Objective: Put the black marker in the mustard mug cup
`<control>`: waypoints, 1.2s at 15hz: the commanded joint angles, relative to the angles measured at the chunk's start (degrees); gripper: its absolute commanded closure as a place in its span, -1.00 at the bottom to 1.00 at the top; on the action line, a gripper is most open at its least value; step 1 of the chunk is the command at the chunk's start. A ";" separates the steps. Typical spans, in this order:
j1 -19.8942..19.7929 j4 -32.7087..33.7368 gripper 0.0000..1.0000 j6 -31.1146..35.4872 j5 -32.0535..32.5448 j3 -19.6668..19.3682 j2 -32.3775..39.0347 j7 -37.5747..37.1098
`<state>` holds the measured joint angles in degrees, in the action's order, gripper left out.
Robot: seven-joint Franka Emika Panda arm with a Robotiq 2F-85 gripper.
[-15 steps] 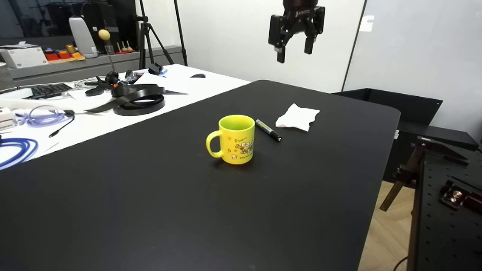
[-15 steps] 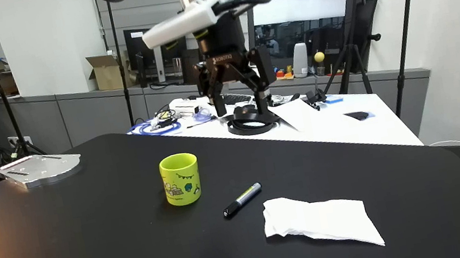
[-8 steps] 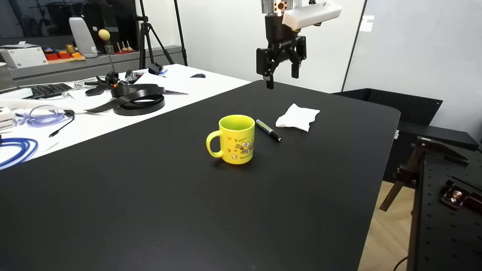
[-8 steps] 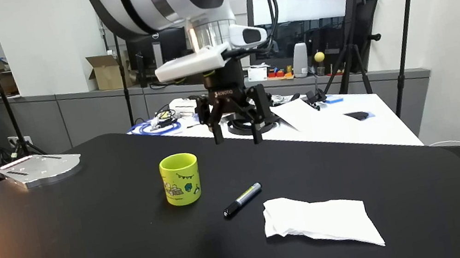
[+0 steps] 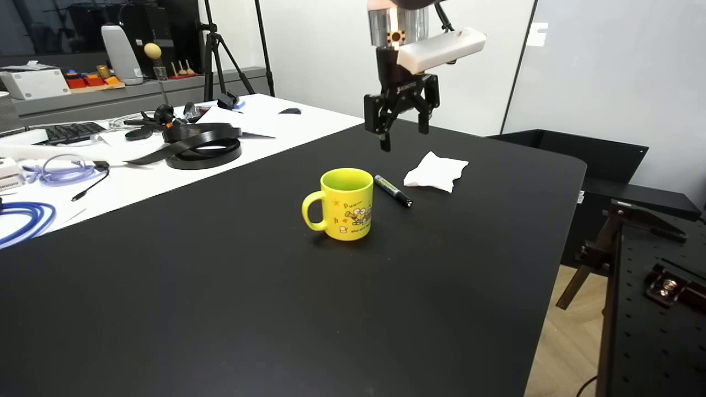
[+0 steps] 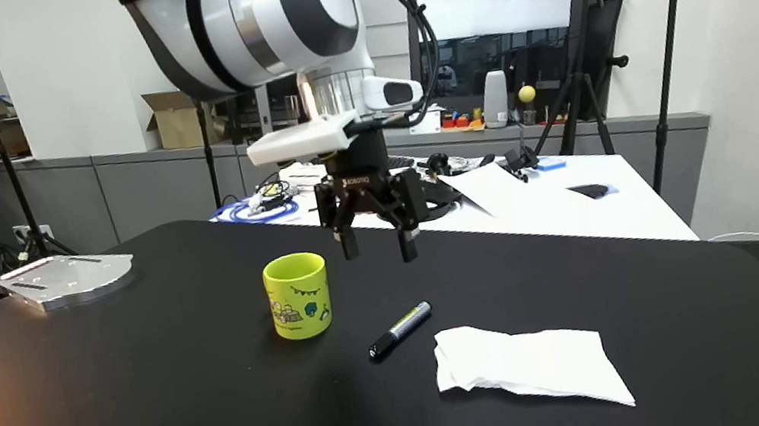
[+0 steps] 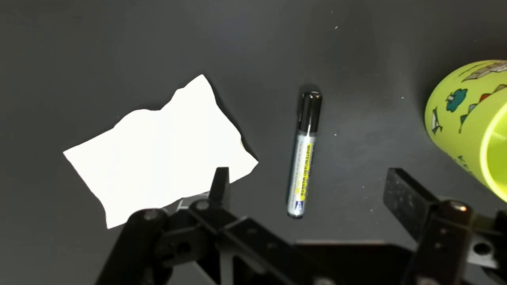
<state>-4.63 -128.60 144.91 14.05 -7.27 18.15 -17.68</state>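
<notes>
Near the black marker (image 6: pixel 401 330) lies a white sheet (image 6: pixel 528 365).

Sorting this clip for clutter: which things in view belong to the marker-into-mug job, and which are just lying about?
For the job:
marker, flat on the table
mug, upright, apart from it
jaws, open, holding nothing

Not for the job:
white paper or cloth, on the table
metal plate, at the table's edge
on the white desk: keyboard, black coil, blue cable

The black-capped marker (image 7: pixel 303 156) lies flat near the upright yellow mug (image 5: pixel 346 208) printed with small pictures, not touching it
</notes>
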 commanded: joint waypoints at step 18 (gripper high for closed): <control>-6.09 6.75 -1.00 9.29 -23.10 1.75 14.96 10.34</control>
<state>-10.24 -124.00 154.71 -7.97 -5.71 31.05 -8.28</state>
